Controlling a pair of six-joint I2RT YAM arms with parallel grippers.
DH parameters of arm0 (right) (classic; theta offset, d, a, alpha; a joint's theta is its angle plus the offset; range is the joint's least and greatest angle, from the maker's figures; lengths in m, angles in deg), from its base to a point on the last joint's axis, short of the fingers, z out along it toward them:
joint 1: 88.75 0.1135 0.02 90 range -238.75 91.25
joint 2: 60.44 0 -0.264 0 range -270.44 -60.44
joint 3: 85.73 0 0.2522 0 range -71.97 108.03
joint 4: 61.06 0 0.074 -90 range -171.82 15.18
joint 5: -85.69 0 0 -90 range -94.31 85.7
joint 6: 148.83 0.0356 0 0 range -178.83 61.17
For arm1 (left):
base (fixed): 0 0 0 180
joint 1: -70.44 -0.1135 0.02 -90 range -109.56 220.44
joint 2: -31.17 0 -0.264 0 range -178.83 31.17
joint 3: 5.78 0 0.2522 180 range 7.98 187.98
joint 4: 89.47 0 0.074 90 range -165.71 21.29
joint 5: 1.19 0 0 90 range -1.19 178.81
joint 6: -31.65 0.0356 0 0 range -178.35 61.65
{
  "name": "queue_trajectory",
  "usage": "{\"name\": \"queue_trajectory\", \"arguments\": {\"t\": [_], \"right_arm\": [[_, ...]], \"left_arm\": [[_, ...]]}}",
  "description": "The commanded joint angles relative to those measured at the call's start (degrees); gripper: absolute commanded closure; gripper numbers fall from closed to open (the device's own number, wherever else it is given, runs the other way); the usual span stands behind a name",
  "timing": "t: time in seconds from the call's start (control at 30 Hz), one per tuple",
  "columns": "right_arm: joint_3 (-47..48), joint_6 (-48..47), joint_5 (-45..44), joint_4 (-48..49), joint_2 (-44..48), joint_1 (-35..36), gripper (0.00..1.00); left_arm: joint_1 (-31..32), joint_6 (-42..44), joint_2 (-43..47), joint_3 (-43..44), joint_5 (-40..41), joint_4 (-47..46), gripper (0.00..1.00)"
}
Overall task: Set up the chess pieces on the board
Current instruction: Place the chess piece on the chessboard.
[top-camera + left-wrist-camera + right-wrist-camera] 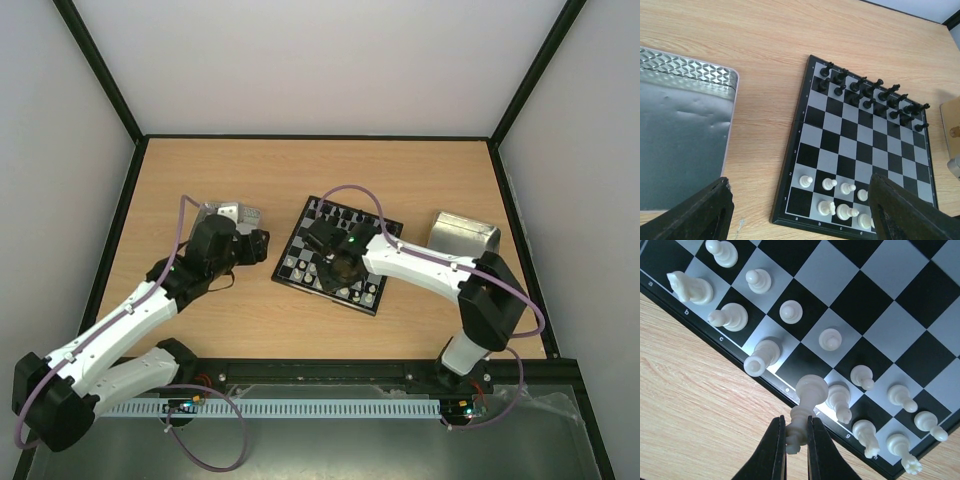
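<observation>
Your right gripper has its two fingers narrow, closed on the thin upper part of a tall white piece. The round foot of the piece points away from the fingers, toward the board. I think it is held by the head so that the foot is free to meet the square first.

The piece hangs at the near border, just by the letter e, and the back-row square there is bare. Other white pieces stand close on both sides of it, and a line of white pawns stands in front. So the place is a tight gap, and a slim grip from above helps you not to push the neighbours. Whether the foot already touches the board, I cannot tell.

Your left gripper has its fingers wide apart with nothing between them. It hovers over the table between the metal tray and the board, probably to leave room for the other arm. The black pieces fill two rows on the far side. The corner square by the letter a looks bare too.
</observation>
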Motion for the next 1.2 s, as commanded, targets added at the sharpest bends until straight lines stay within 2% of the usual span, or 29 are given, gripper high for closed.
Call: {"name": "queue_trajectory", "arguments": {"t": [0.0,0.53,0.67,0.83,1.03,1.17], "right_arm": [[1.68,-0.30,0.60,-0.41,-2.16,0.36,0.98],[0.55,-0.69,0.61,2.37,-6.44,0.36,0.96],[0.55,-0.53,0.83,2.27,-6.50,0.33,0.90],[0.98,-0.10,0.07,1.97,-5.84,0.32,0.77],[1.78,0.94,-2.45,1.34,-4.08,0.35,0.74],[2.38,2.55,-6.25,1.82,-0.10,0.31,0.67]], "left_arm": [[-0.36,1.88,0.66,-1.63,1.04,-1.23,0.24],[-0.34,1.55,-1.15,-1.64,0.81,-0.70,0.23],[-0.35,0.43,-1.51,-1.68,0.31,-0.36,0.23],[-0.30,0.12,-1.66,-2.10,-0.15,-0.44,0.22],[-0.39,-1.72,-1.38,-1.58,2.12,0.87,0.22],[-1.30,-3.33,-1.58,-1.05,2.54,2.03,0.22]]}}
